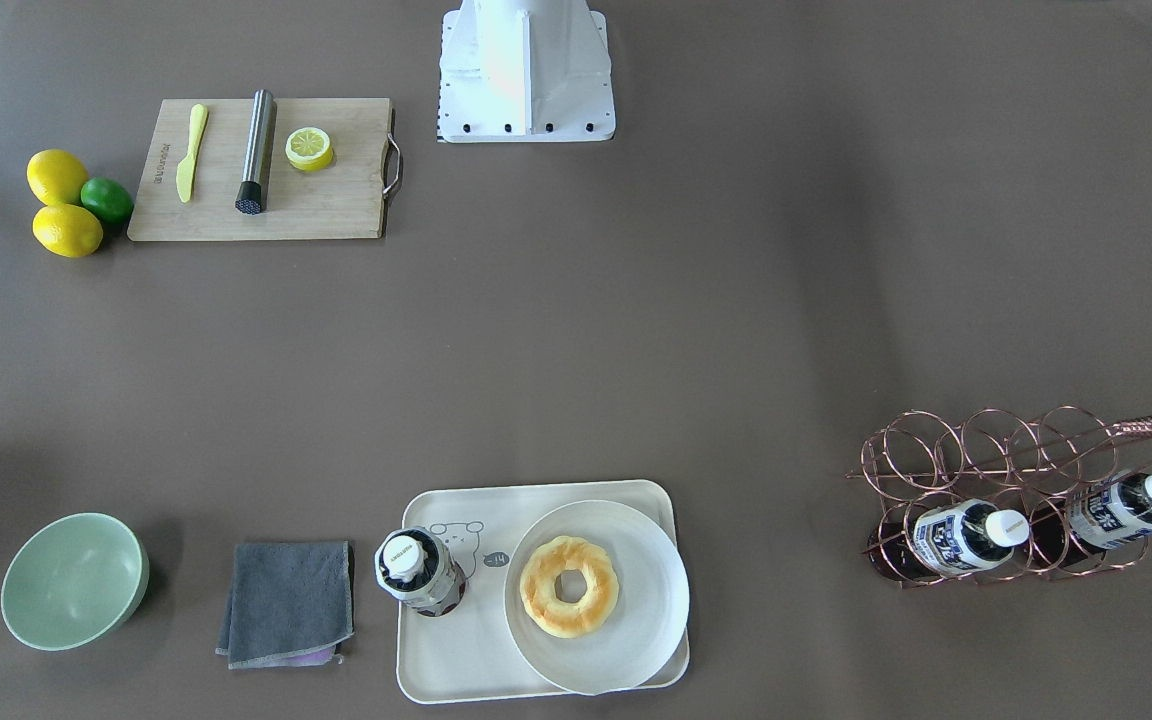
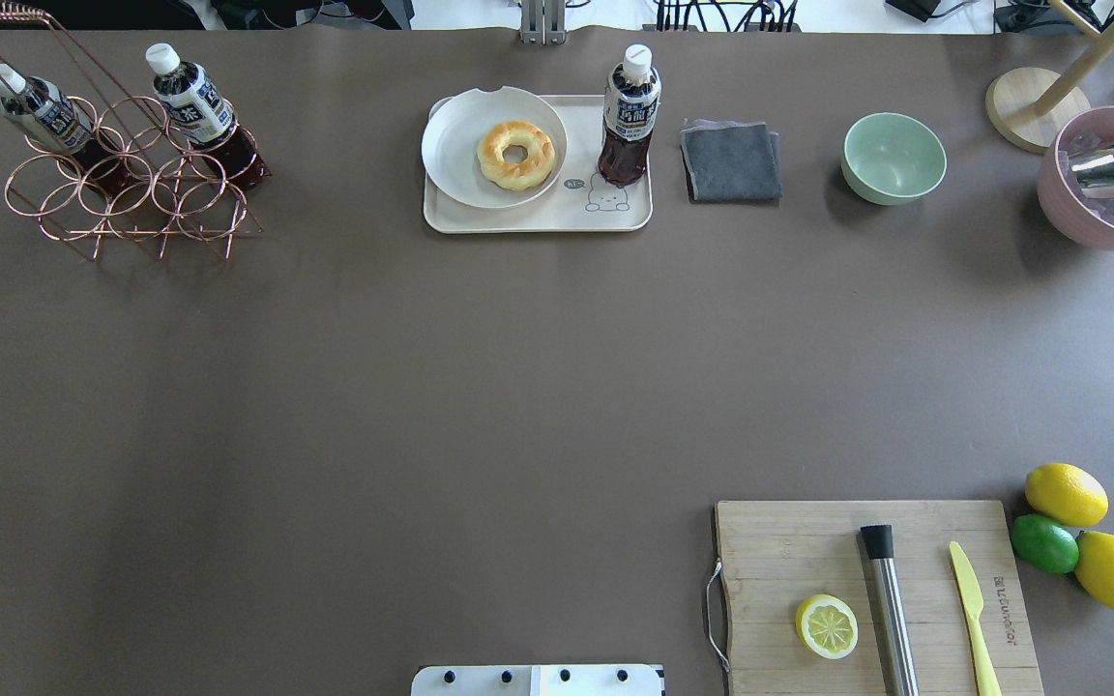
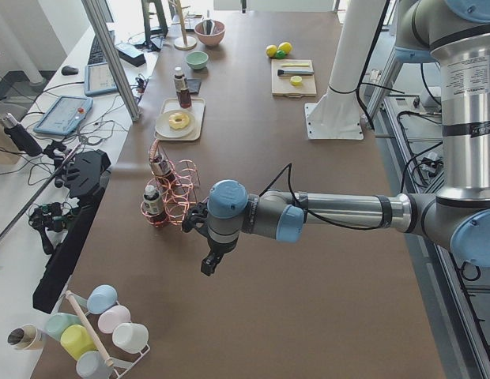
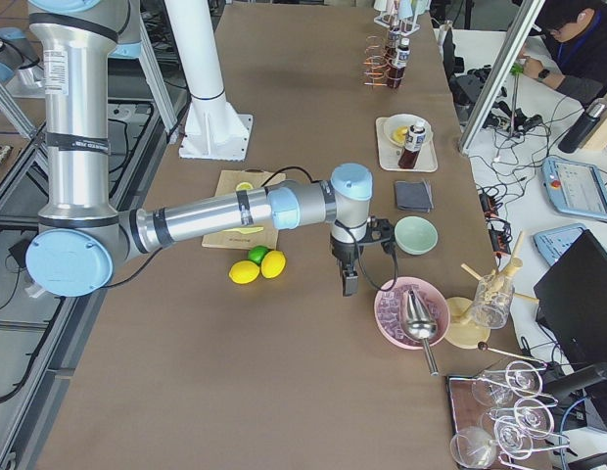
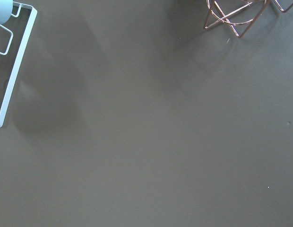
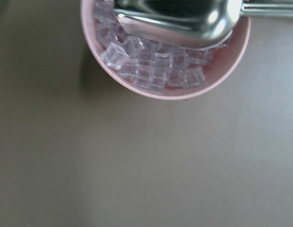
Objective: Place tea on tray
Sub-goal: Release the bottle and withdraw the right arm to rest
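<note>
One tea bottle (image 1: 421,572) stands upright on the cream tray (image 1: 456,660), beside the bear drawing; it also shows in the overhead view (image 2: 628,116) on the tray (image 2: 538,220). Two more tea bottles (image 2: 194,101) (image 2: 40,101) lean in a copper wire rack (image 2: 131,193). My left gripper (image 3: 209,264) shows only in the exterior left view, hanging over bare table near the rack. My right gripper (image 4: 350,284) shows in the exterior right view, beside a pink ice bowl (image 4: 411,313). I cannot tell whether either is open or shut.
A white plate (image 2: 451,145) with a doughnut (image 2: 516,153) sits on the tray. A grey cloth (image 2: 729,160) and a green bowl (image 2: 894,158) lie to its right. A cutting board (image 2: 789,551) with half lemon, muddler and knife, and lemons (image 2: 1066,494) sit near right.
</note>
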`<action>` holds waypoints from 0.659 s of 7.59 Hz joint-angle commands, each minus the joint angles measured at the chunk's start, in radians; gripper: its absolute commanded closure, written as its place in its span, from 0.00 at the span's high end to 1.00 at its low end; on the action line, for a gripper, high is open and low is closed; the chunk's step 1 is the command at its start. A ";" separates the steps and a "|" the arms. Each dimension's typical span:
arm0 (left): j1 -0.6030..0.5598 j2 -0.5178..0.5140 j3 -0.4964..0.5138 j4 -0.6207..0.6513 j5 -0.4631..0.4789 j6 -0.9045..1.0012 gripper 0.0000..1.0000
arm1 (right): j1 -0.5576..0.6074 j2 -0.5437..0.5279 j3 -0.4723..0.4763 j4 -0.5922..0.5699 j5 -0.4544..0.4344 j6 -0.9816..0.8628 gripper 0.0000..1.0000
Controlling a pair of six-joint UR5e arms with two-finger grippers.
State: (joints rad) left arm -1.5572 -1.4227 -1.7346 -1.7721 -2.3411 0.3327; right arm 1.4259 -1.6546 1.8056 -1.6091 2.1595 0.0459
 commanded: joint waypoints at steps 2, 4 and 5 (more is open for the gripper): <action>-0.007 0.045 0.042 0.013 0.009 -0.001 1.00 | 0.120 -0.076 -0.097 0.001 0.111 -0.069 1.00; -0.010 0.050 0.046 0.016 0.006 -0.001 1.00 | 0.127 -0.082 -0.097 0.003 0.097 -0.067 1.00; -0.011 0.065 0.049 0.014 0.009 -0.001 1.00 | 0.127 -0.083 -0.100 0.001 0.088 -0.067 1.00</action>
State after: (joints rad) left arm -1.5662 -1.3745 -1.6927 -1.7586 -2.3343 0.3315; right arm 1.5482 -1.7341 1.7105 -1.6071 2.2598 -0.0213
